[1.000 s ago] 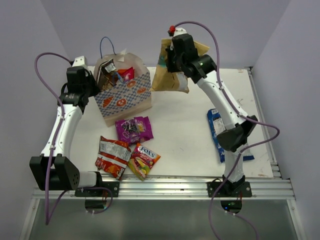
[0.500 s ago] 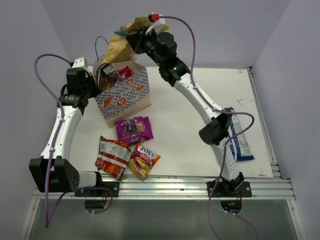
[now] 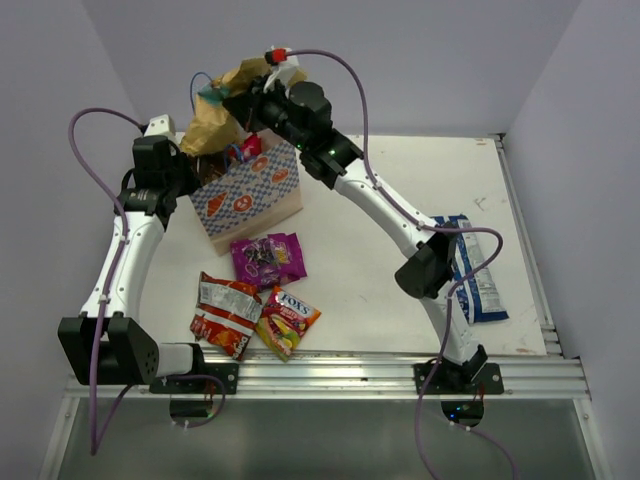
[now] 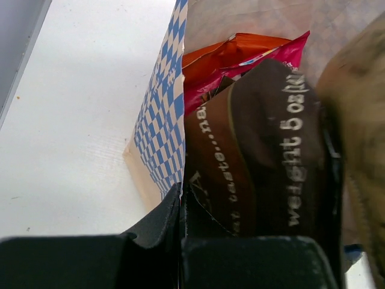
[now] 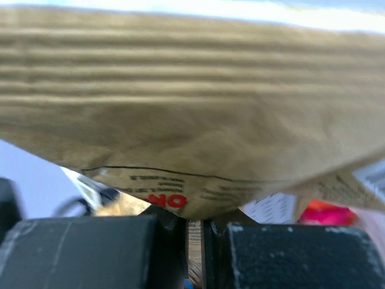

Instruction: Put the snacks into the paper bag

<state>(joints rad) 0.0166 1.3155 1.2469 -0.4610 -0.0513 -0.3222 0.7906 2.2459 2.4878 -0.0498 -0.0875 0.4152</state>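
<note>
The paper bag [image 3: 250, 195] stands at the back left with a brown packet [image 4: 258, 156] and a red packet [image 4: 240, 54] inside. My left gripper [image 3: 172, 178] is shut on the bag's left rim [image 4: 171, 120]. My right gripper [image 3: 243, 100] is shut on a tan packet [image 3: 215, 115], held over the bag's mouth; the packet fills the right wrist view [image 5: 192, 108]. On the table lie a purple packet [image 3: 268, 257], a silver-red chips packet [image 3: 226, 313], a yellow-red candy packet [image 3: 287, 319] and a blue-white packet [image 3: 476, 283].
The table's right edge rail [image 3: 528, 240] runs beside the blue-white packet. The right arm's elbow [image 3: 425, 268] hangs over the table's middle right. A metal rail [image 3: 330, 370] lines the near edge.
My right gripper has carried the tan packet leftward from right of the bag to above the bag's opening. The left gripper has kept hold of the rim.
</note>
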